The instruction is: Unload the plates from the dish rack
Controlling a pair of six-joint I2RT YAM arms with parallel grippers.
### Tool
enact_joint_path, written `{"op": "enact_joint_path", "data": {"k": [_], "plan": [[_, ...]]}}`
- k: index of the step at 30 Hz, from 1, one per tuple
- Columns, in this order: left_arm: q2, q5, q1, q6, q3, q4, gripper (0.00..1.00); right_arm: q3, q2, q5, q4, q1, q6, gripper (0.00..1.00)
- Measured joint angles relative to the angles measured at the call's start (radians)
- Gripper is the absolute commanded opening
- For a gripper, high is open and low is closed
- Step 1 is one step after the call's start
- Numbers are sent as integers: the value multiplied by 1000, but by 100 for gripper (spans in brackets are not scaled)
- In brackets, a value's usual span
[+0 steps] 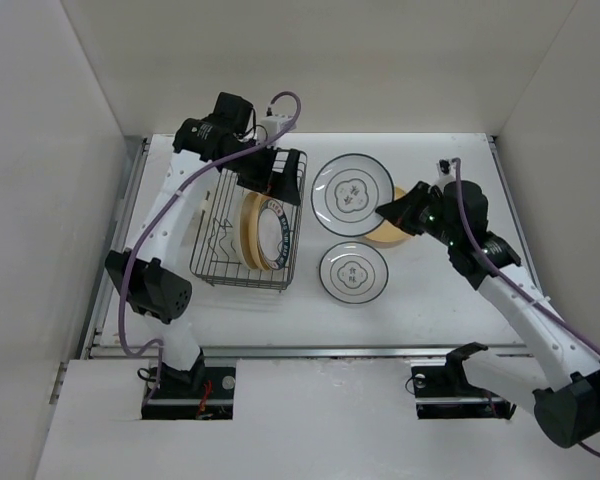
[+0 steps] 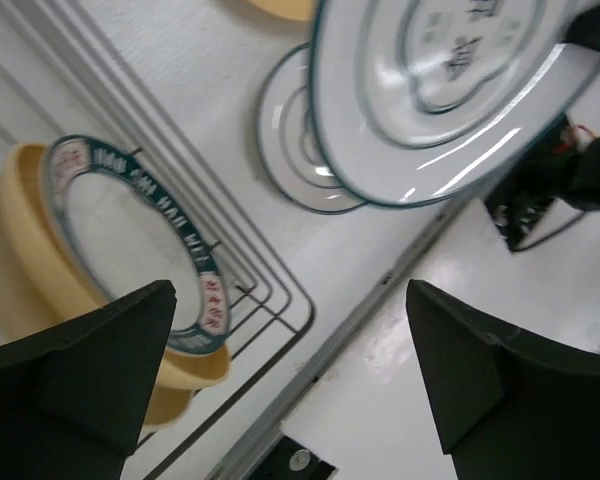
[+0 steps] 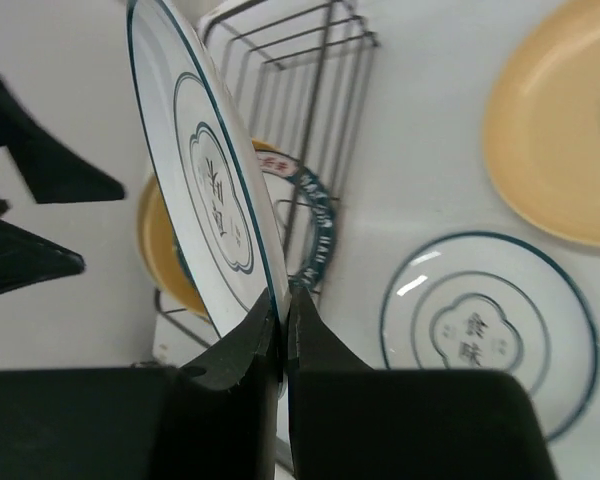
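Your right gripper [image 3: 283, 318] clamps the rim of the ringed white plate [image 3: 205, 170] | your left gripper [image 2: 290, 300] stands wide, empty, at the dish rack [image 1: 212, 245] far-right corner.

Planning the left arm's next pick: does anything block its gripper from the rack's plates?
Nothing visible does. The left gripper is open over the far corner of the rack, the three plates standing uncovered below; the white plate in the right gripper is off to the side.
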Motion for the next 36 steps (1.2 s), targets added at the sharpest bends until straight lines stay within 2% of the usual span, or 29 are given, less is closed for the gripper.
{"op": "enact_joint_path", "data": {"k": [6, 9, 15, 16, 17, 18, 19, 20, 22, 25, 30, 34, 36], "plan": [[-32, -309, 3, -1, 0, -3, 100, -57, -69, 123, -167, -21, -18, 0], [-51, -476, 3, 3, 10, -19, 100, -87, -19, 126, -230, -26, -33, 0], [-47, -641, 7, 15, 18, -77, 100, -184, 111, 85, -295, -26, -78, 0], [-43, -659, 6, 15, 10, -83, 100, -193, 128, 76, -303, -26, -88, 2], [-39, -676, 6, 15, 2, -88, 100, -197, 146, 69, -307, -26, -98, 11], [-34, -690, 6, 15, -8, -92, 100, -197, 163, 58, -304, -27, -101, 41], [-29, -703, 6, 15, -19, -95, 100, -196, 177, 48, -292, -28, -108, 55], [-21, -714, 6, 15, -27, -100, 100, -195, 189, 48, -291, -26, -124, 65], [-9, -730, 6, 15, -41, -105, 100, -193, 220, 49, -300, -25, -148, 76], [2, -743, 6, 14, -55, -108, 100, -171, 283, 88, -338, -14, -172, 80], [7, -753, 6, 13, -56, -110, 100, -116, 409, 170, -382, 44, -186, 80], [7, -756, 6, 13, -56, -111, 100, -103, 435, 202, -385, 92, -191, 80], [7, -759, 6, 13, -56, -111, 96, -89, 433, 217, -387, 109, -190, 80]]}}
